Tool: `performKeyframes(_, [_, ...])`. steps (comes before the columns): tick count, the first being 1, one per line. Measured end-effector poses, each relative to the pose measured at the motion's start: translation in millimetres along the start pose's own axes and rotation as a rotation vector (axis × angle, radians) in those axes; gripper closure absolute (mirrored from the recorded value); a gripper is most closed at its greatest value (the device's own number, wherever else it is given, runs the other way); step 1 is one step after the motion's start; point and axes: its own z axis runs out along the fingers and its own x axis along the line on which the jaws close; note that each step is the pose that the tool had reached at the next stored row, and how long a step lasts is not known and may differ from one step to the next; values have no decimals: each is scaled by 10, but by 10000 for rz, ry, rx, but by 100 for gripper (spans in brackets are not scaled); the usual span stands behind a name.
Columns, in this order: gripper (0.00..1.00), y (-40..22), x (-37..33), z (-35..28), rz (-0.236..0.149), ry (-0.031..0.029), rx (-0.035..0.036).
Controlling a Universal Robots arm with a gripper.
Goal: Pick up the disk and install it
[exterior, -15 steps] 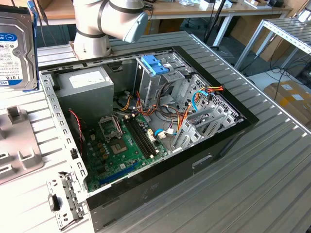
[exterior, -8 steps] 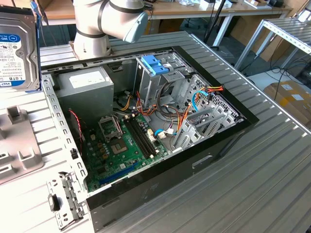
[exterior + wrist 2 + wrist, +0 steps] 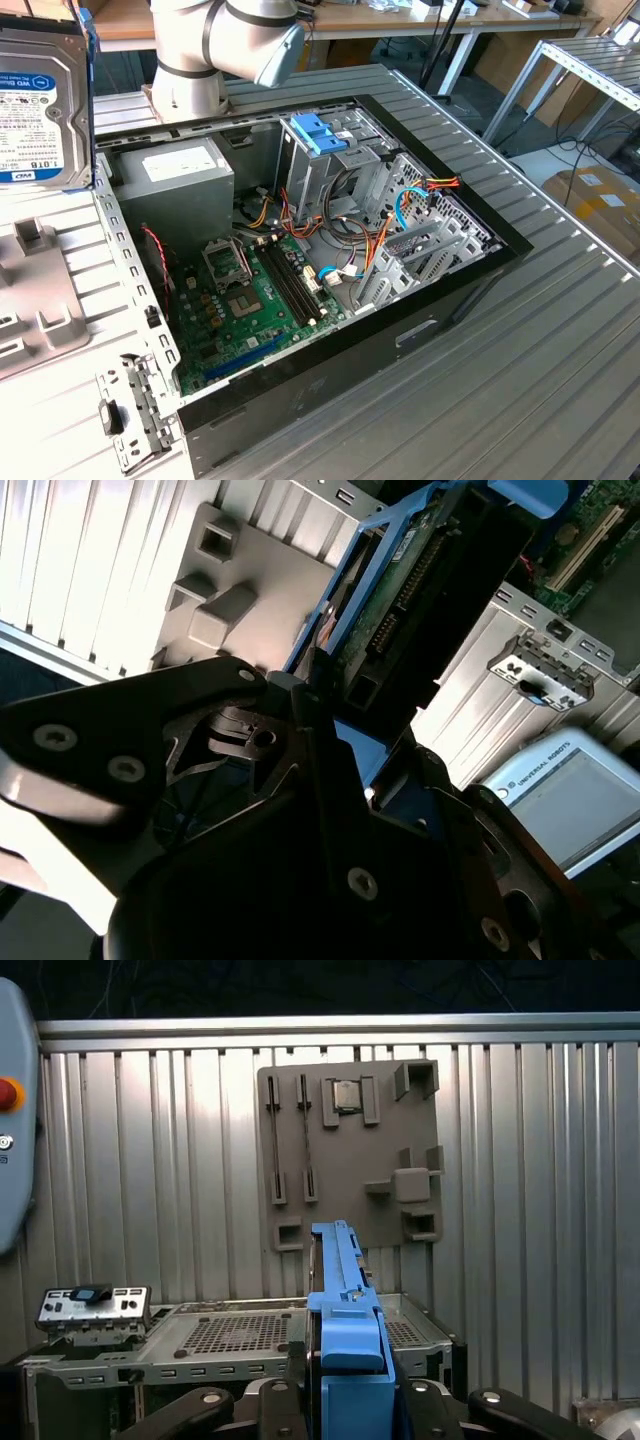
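Exterior view: a metal table (image 3: pixel 560 350) carries an open computer case (image 3: pixel 330 400), its grey power-supply box (image 3: pixel 175 190), motherboard (image 3: pixel 250 300) and blue latch block (image 3: pixel 318 132) exposed, cables (image 3: pixel 375 235) strewn inside. A grey fixture plate (image 3: pixel 40 300) lies beside it. Raised at the exterior view's left, the disk (image 3: pixel 40 95) stands upright, clamped in the gripper (image 3: pixel 348 1400) in the first wrist view.
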Motion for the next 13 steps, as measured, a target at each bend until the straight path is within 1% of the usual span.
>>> performKeyframes(13, [63,-100,52,1,0,0,-6])
